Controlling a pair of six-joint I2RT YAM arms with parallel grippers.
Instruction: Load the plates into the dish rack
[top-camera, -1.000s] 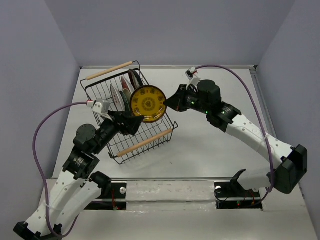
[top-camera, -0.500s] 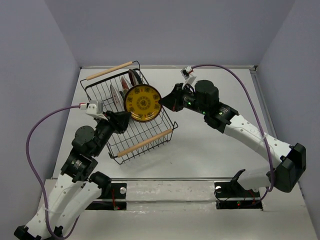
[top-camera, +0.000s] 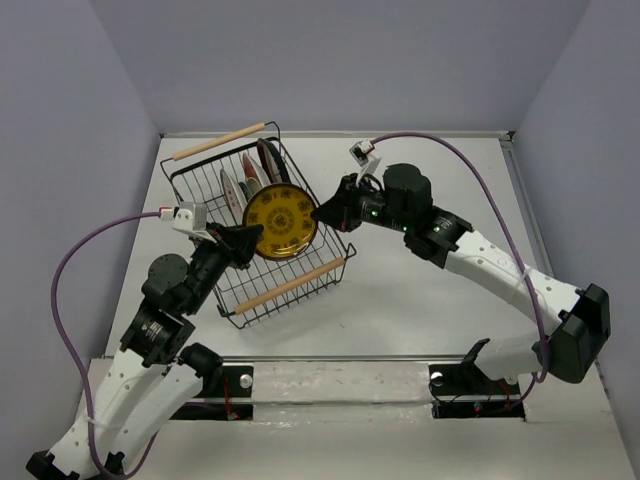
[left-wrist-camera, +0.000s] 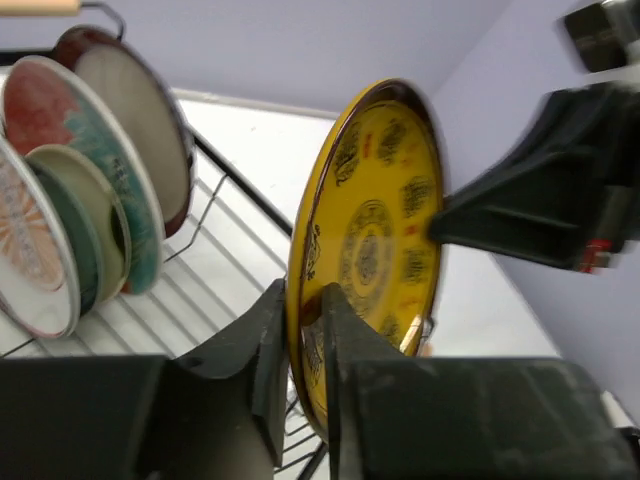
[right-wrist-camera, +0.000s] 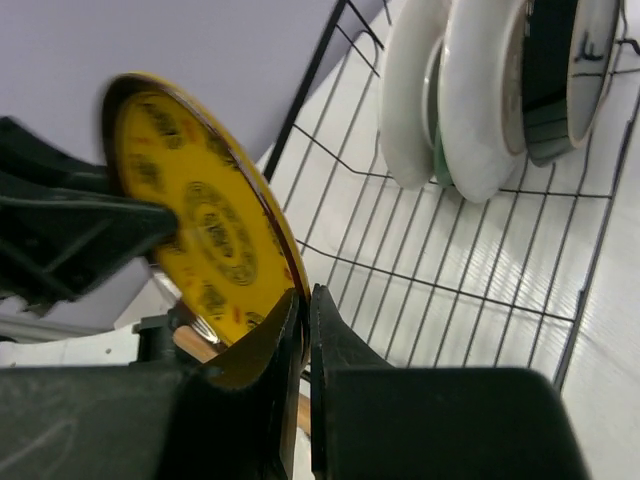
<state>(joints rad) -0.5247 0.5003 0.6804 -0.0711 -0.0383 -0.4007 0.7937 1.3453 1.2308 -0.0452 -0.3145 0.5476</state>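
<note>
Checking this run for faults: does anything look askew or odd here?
Nothing damaged. The dish rack sits skewed on the table, and both the left gripper and right gripper pinch the yellow plate at once.

Soft, even light fills our overhead view, leaving only faint shadows on the white counter (top-camera: 420, 300). In both wrist views we see the round yellow patterned ceramic plate (left-wrist-camera: 370, 250) smeared at its rim, the near foreground dark and unfocused.
</note>
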